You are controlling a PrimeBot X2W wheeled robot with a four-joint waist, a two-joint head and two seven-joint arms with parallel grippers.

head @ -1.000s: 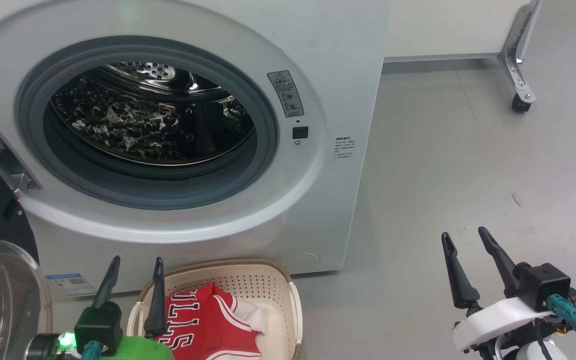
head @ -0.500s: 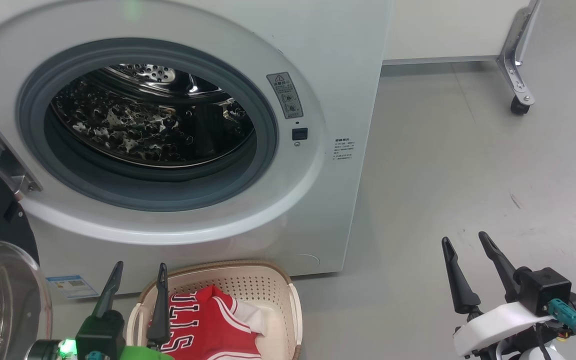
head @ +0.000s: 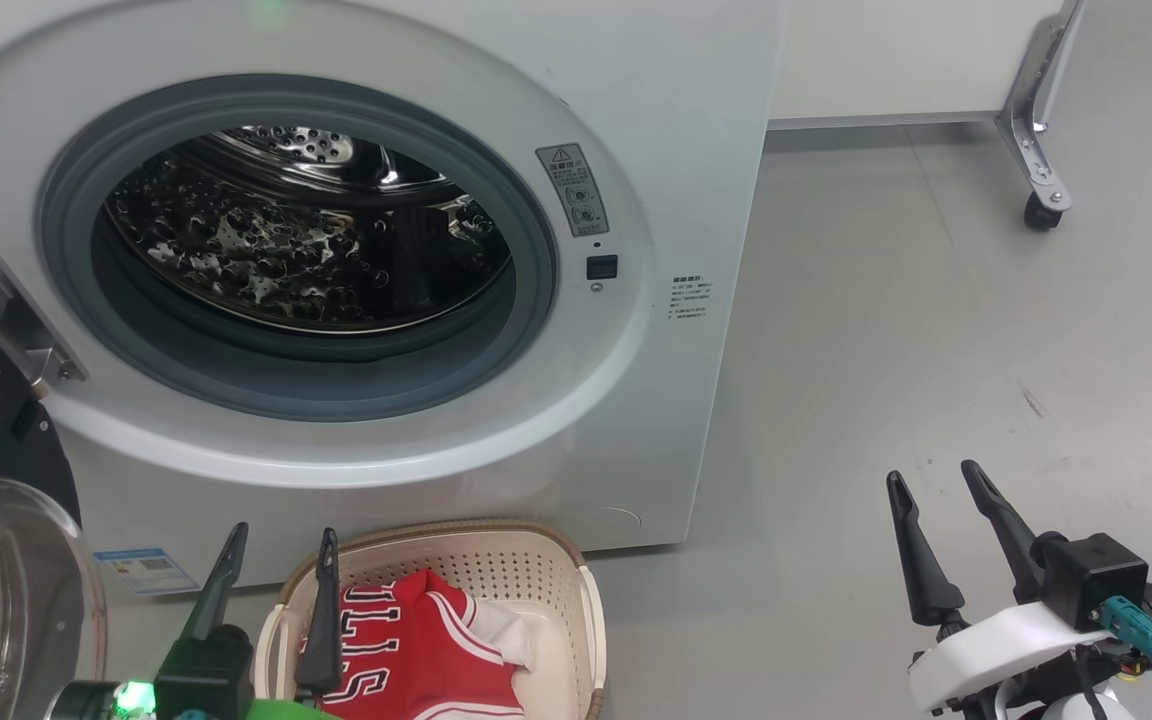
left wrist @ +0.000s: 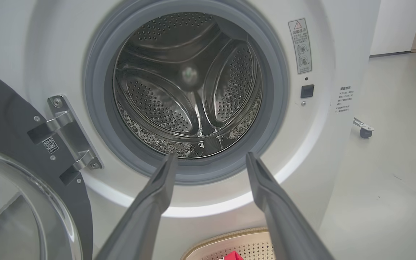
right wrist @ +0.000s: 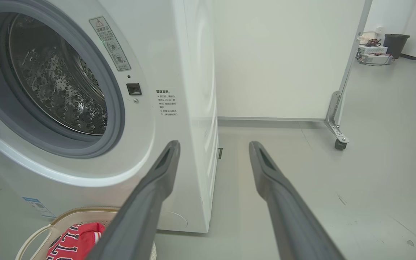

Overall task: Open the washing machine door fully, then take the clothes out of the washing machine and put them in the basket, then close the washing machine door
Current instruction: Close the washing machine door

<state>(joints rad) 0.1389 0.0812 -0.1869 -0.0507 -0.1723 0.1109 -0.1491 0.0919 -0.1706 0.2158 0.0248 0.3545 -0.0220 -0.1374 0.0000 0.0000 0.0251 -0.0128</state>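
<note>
Both the left gripper (head: 283, 530) and right gripper (head: 933, 471) gape wide and empty, at about the same height as before. Clothes (head: 416, 640) stay in the basket (head: 526, 565).

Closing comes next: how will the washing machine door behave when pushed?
The washing machine door probably swings as one rigid piece on its metal hinge. Its bulging glass window looks glossy, so the left gripper may slide there. Thick glass suggests it is fairly heavy.
</note>
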